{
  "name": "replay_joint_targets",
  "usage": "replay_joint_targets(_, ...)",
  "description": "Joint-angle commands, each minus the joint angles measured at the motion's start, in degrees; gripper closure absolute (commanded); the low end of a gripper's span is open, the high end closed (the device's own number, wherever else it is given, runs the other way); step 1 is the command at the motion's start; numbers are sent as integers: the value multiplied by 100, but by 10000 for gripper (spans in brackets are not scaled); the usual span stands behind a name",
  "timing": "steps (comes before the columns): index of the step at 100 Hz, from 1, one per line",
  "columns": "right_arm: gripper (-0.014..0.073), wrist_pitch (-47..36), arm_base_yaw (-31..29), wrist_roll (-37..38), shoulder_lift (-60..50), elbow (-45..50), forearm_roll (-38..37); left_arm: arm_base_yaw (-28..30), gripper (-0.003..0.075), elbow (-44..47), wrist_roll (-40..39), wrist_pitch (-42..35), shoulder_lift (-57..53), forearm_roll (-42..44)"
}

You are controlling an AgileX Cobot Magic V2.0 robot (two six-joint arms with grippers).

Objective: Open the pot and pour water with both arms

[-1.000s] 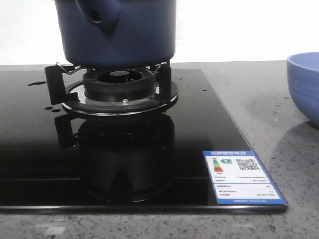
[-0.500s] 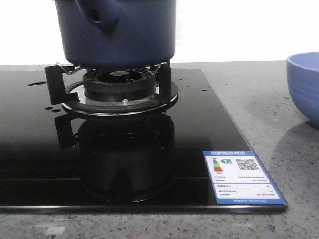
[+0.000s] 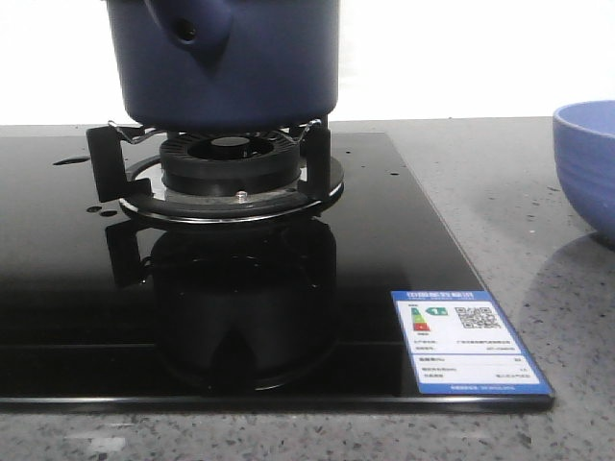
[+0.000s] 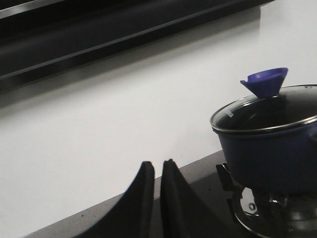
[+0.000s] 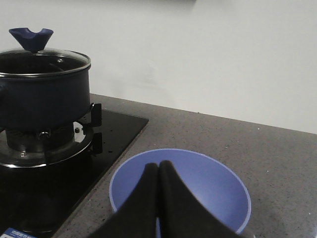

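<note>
The dark navy-blue pot (image 3: 226, 67) stands on the gas burner (image 3: 231, 173) of the black stove, its stubby handle with a round hole (image 3: 187, 29) pointing toward the camera. It also shows in the left wrist view (image 4: 270, 148) and the right wrist view (image 5: 42, 96). A glass lid (image 5: 42, 59) with a blue knob (image 5: 30, 37) covers it. My left gripper (image 4: 157, 166) is shut and empty, apart from the pot, over the stove's edge. My right gripper (image 5: 158, 166) is shut and empty above the periwinkle bowl (image 5: 213, 193). Neither gripper shows in the front view.
The black glass stove top (image 3: 58, 317) carries an energy label (image 3: 471, 341) at its front right corner. The periwinkle-blue bowl (image 3: 588, 163) stands on the grey speckled counter (image 3: 519, 211) to the right of the stove. A white wall is behind.
</note>
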Motion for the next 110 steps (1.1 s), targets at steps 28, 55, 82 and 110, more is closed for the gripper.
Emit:
replay_joint_targets(28, 659, -470, 11, -34, -44, -120, 103, 880, 741, 1611, -4570, -381, -494, 3370)
replay_joint_targets(55, 659, -470, 11, -34, -44, -120, 103, 1686, 741, 1808, -4570, 1027, -1244, 3280)
replay_joint_targets(82, 659, -470, 11, -34, -44, -120, 103, 1764, 741, 1808, -4570, 2107, -1614, 3195)
replay_joint_targets(110, 659, -483, 11, -34, -44, -120, 103, 1764, 741, 1808, -4570, 2107, -1614, 3195)
